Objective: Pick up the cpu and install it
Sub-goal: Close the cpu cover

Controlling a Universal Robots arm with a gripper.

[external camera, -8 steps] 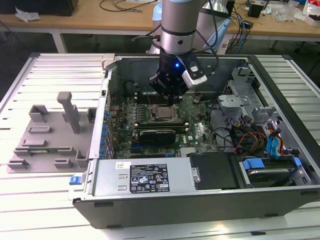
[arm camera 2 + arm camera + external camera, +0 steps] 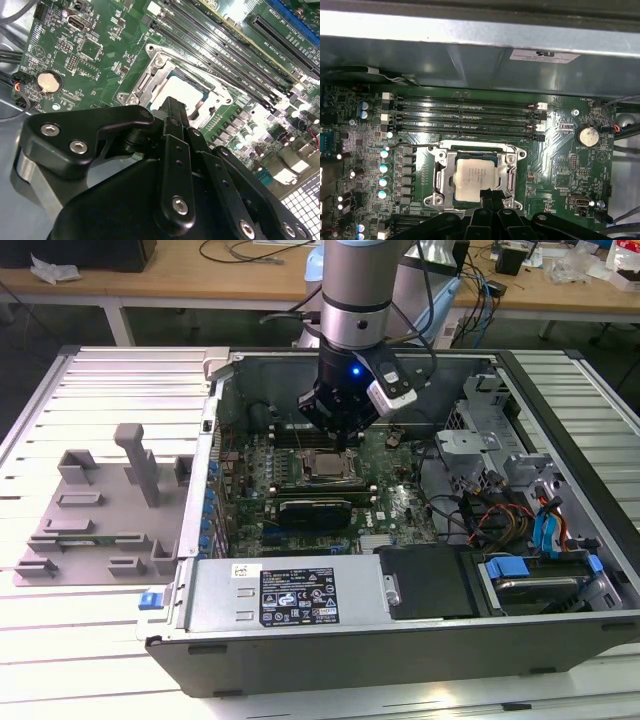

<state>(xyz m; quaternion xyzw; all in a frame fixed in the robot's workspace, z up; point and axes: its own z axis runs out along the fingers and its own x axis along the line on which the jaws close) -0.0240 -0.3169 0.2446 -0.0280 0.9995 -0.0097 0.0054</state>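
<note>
Gripper (image 2: pixel 487 196) hangs low over the motherboard (image 2: pixel 560 165), fingers drawn tight together with nothing between them. Cpu (image 2: pixel 475 175) lies flat in the metal-framed socket (image 2: pixel 440 172), silver top up. Fingertips sit at the cpu's near edge in both wrist views; whether they touch it is unclear.

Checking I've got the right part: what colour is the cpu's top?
Silvery-white metal. The cpu shows best in the first wrist view.
</note>
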